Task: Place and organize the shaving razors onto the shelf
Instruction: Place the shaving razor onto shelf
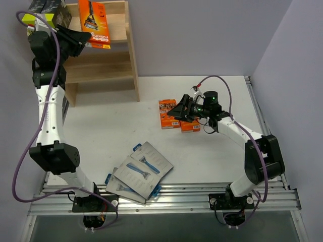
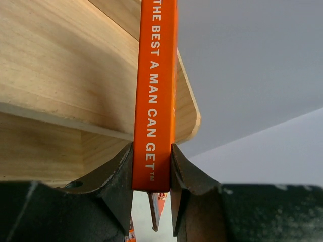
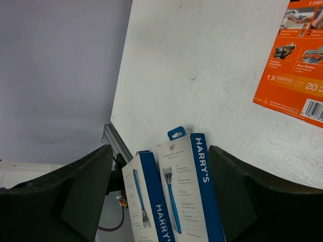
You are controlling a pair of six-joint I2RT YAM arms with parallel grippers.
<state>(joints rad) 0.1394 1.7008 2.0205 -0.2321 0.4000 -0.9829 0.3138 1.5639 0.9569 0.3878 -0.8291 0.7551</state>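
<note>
One orange pack (image 1: 94,24), judged light, stiff and thin, is clamped along its lower edge by the left gripper (image 2: 153,164) beside the shelf (image 1: 108,68), upper left of the frame. The right gripper (image 3: 160,176) is spread apart.

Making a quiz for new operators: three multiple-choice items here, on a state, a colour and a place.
1. The right gripper is: A) shut on a pack B) open, empty C) out of view
2. What colour is the pack in the left gripper? A) orange B) grey C) black
3. Where do the grey cards lie? A) under the right gripper B) on the table, by its near edge C) in the left gripper
Answers: B, fingers wide apart, nothing between; A, orange edge between the fingers; B, they lie fanned by the near edge.
</note>
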